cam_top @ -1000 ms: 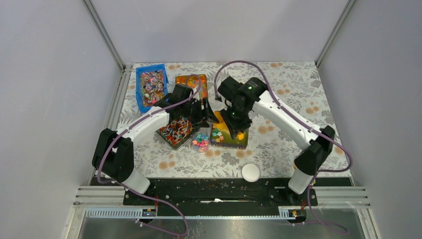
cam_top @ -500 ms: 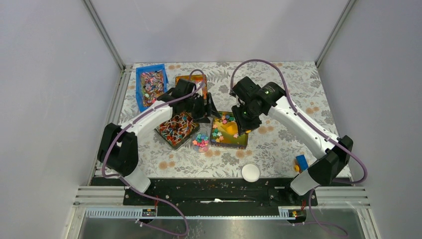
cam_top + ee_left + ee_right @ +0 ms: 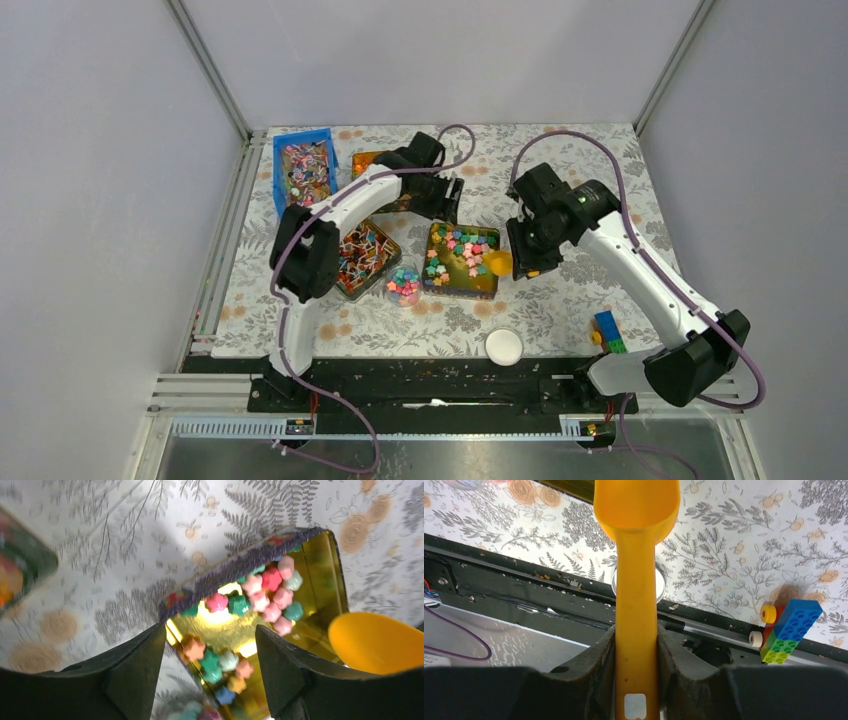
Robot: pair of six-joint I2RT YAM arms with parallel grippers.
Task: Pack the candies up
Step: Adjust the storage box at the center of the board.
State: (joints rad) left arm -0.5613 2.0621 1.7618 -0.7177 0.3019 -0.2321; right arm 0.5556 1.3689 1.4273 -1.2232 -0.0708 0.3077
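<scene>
a: your right gripper [image 3: 636, 647] is clamped on the scoop [image 3: 636, 540] handle; left gripper [image 3: 210, 655] hangs open, empty.
b: candies [image 3: 272, 587] lie loose in the gold tin [image 3: 327, 570], under your left gripper. they look tiny, light, apt to roll, so i'd scoop under them, not pinch.

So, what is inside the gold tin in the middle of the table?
Pastel star-shaped candies lie in the tin, whose gold bottom is partly bare. The yellow scoop covers its right edge, so anything under it cannot be seen.
</scene>
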